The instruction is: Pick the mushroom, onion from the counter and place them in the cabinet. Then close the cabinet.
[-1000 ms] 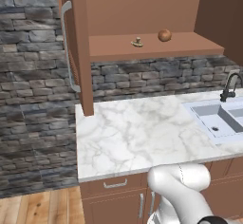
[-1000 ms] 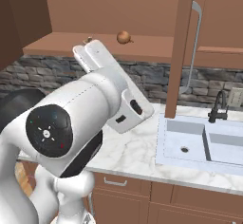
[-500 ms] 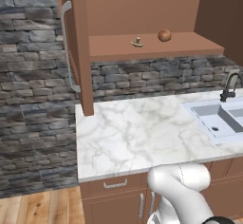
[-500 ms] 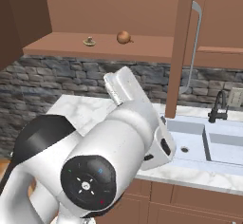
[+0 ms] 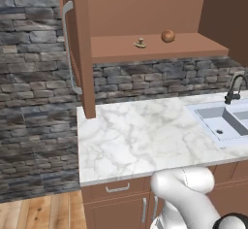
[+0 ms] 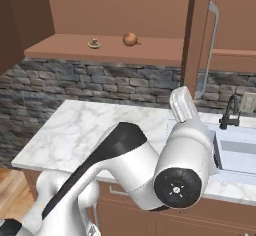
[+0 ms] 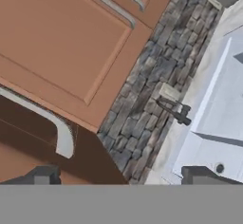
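The mushroom and the onion rest side by side on the shelf of the open cabinet, above the marble counter. In the right base view the mushroom sits left of the onion, and my arm fills the foreground over the counter. My gripper is open with nothing between its fingertips. It looks at the stone wall, with the cabinet's open right door and its silver handle close by at the lower left.
A sink with a dark faucet lies at the counter's right end. The left cabinet door stands open toward me, as does the right door. Brown drawers run under the counter.
My arm has swung to the right across the right base view, uncovering the mushroom on the shelf. The mushroom and onion have stayed put, and the gripper has stayed open.
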Motion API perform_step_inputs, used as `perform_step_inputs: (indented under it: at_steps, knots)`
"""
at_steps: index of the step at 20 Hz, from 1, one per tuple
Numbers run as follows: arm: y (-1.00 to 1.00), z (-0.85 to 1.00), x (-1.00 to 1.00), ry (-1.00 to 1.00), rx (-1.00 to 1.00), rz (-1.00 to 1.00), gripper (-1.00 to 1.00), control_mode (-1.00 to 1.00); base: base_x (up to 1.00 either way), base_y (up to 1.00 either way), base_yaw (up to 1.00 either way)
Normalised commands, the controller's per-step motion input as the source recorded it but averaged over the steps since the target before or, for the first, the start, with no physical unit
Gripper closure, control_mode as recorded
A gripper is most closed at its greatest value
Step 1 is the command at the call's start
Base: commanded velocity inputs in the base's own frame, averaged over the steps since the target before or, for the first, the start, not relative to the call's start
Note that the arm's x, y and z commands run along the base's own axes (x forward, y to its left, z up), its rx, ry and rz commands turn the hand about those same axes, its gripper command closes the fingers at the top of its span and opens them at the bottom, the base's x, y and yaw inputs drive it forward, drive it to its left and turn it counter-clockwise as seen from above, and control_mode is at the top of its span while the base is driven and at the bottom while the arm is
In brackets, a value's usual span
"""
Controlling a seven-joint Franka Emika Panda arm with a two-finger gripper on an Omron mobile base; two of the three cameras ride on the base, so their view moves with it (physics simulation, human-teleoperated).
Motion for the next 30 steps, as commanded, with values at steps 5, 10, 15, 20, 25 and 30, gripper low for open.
perform_step_inputs:
  at_steps: [5, 10, 15, 20, 25, 30]
  knots:
    - [-1.0, -0.16, 0.53, -0.02, 0.16, 0.0, -1.0, -1.0, 0.0, 0.0, 0.0]
    - [-1.0, -0.01, 0.59, -0.01, 0.14, 0.01, -1.0, -1.0, 0.0, 0.0, 0.0]
    - [-0.54, -0.25, 0.93, 0.0, 0.13, 0.11, -1.0, -1.0, 0.0, 0.0, 0.0]
    - [0.33, -0.39, 1.0, 0.02, 0.04, 0.25, -1.0, -1.0, 0.0, 0.0, 0.0]
    - [0.99, -0.02, 0.77, -0.09, 0.0, 0.38, -1.0, -1.0, 0.0, 0.0, 0.0]
    - [1.0, 0.09, 0.61, -0.23, -0.02, 0.34, -1.0, -1.0, 0.0, 0.0, 0.0]
